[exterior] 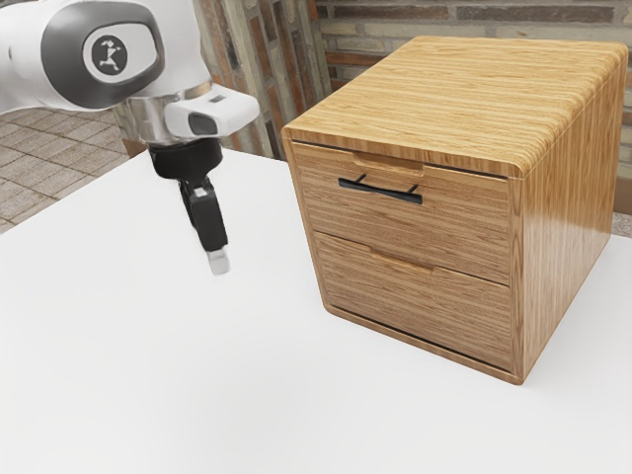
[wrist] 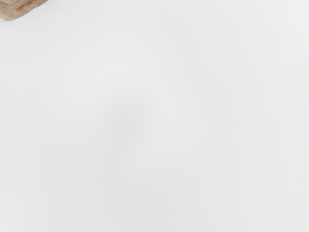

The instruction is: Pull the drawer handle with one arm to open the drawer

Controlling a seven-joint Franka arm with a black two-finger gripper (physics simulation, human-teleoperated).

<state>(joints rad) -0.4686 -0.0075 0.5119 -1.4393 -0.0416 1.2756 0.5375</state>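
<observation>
A wooden cabinet (exterior: 464, 197) with two drawers stands on the white table (exterior: 148, 375), at the exterior view's right. The top drawer (exterior: 405, 212) carries a thin black bar handle (exterior: 380, 190), and its front sits flush with the cabinet. The bottom drawer (exterior: 420, 296) is flush too. My gripper (exterior: 218, 262) hangs above the table, pointing down, well to the left of the handle and a little lower than it. Nothing touches the gripper. In the wrist view, a corner of the cabinet (wrist: 14, 9) shows beyond the bare table (wrist: 154, 125) under my hand.
The white tabletop spreads wide in front of and to the left of the cabinet. Behind it stand a brick wall (exterior: 286, 49) and a tiled floor (exterior: 39, 158) at the exterior view's left.
</observation>
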